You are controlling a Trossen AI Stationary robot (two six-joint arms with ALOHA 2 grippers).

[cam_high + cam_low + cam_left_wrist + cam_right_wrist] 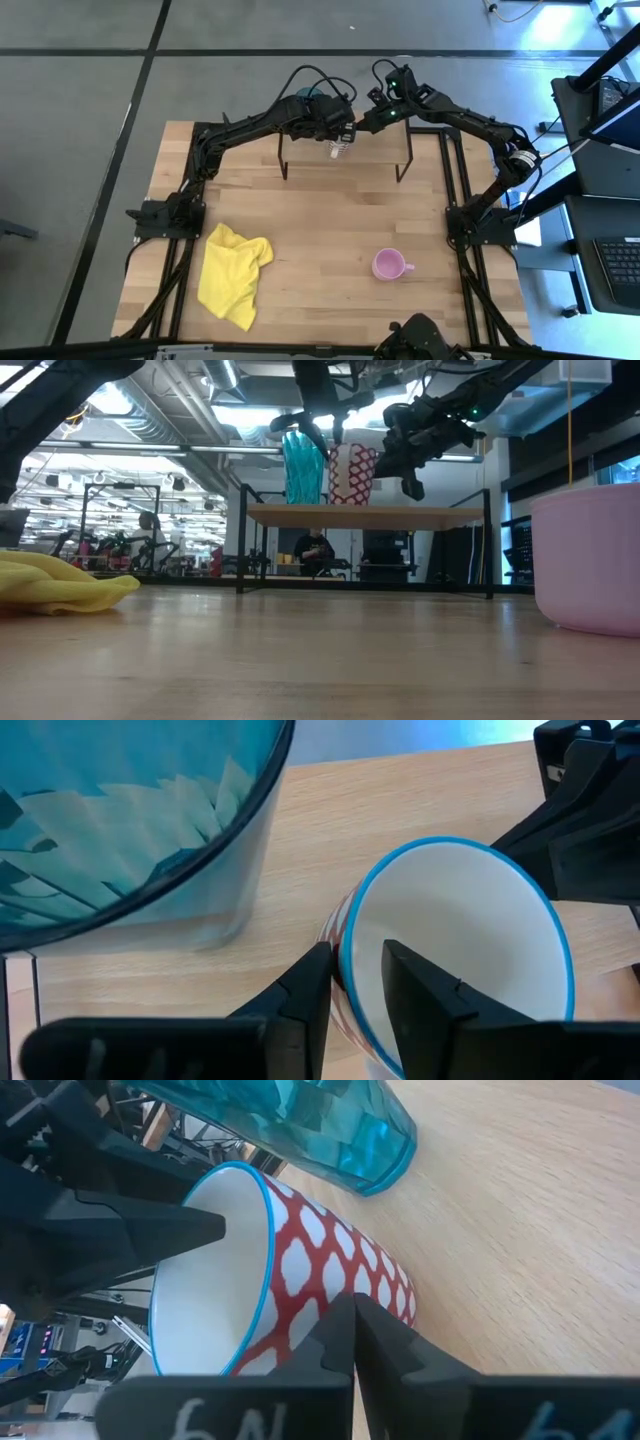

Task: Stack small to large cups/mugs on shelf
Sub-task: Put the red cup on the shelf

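Red-and-white patterned mug with blue rim [352, 474] on the raised light-wood shelf [420, 516], straddled by left pincer [357, 982].
Left pincer's fingers straddle the mug's rim, one inside, one outside. Teal translucent tumbler [302, 468] stands just left of it. Right pincer [353, 1342] closed, empty, beside the mug. Pink handled mug [389, 265] near right on the wooden surface [330, 240]; yellow cloth [234, 274] near left.

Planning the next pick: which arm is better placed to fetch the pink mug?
Likely right. The pink mug sits on the table's right half, near that arm's base, and the right hand is shut on nothing; the left hand straddles the red-and-white cup's rim on the shelf.
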